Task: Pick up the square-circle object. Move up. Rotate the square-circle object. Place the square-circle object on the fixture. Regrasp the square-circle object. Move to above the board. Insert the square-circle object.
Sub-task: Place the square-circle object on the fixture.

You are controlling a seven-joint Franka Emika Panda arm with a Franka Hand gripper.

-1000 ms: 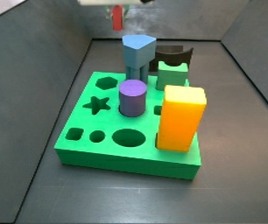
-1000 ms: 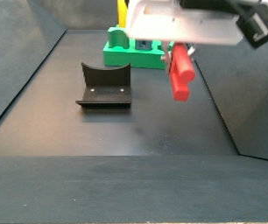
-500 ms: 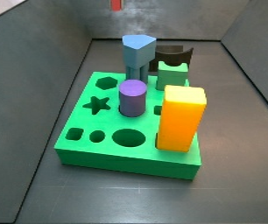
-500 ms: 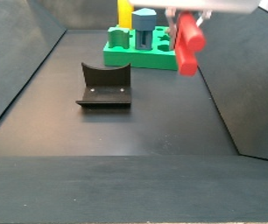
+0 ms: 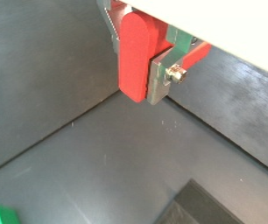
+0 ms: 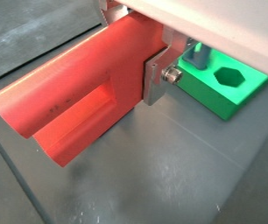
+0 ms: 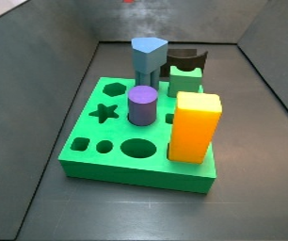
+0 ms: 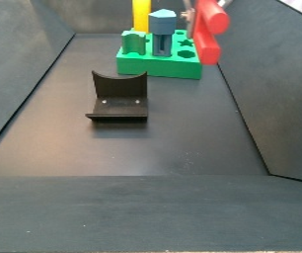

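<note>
The square-circle object [image 8: 209, 30], a slim red block, hangs high in the air near the board's right side, its upper end cut off by the picture's edge. My gripper [image 5: 137, 80] is shut on it, and the silver fingers [image 5: 158, 77] clamp its sides in both wrist views. In a wrist view the red block [image 6: 88, 98] shows its stepped end. The board [image 7: 109, 151] is the bright green slab with cut-out holes. The fixture [image 8: 116, 96] stands apart on the dark floor, with nothing on it. In a side view the fixture [image 7: 184, 61] stands behind the board.
A yellow block [image 7: 195, 124], a purple cylinder [image 7: 141, 104] and a blue-grey peg [image 7: 148, 56] stand upright in the board. Dark sloping walls enclose the floor on all sides. A hexagon hole [image 6: 228, 77] in the board shows under the gripper.
The gripper has risen with the red block. It has left one side view almost fully, and only the block and the fingers show in the other.
</note>
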